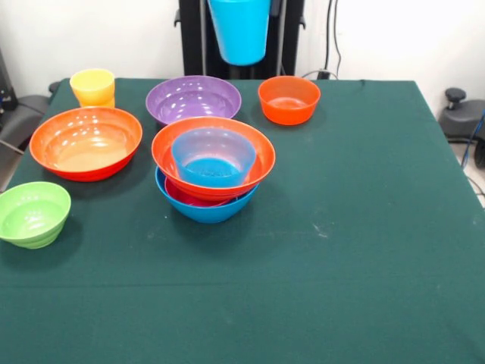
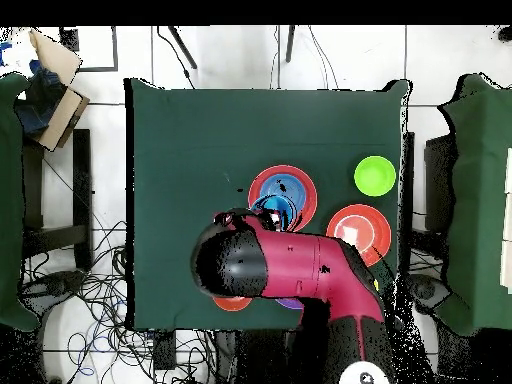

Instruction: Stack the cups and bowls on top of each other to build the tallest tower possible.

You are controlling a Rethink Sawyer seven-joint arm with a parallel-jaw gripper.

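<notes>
Blue cup (image 1: 240,29) hangs lifted behind and above tower (image 1: 213,168), off green table (image 1: 364,227). Gripper hidden; grip width can't tell. No readable writing.

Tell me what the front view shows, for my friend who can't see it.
A blue cup hangs above a pile of nested bowls on a green table. Around the pile sit a purple bowl, two orange bowls, a lime bowl and a yellow cup.
</notes>
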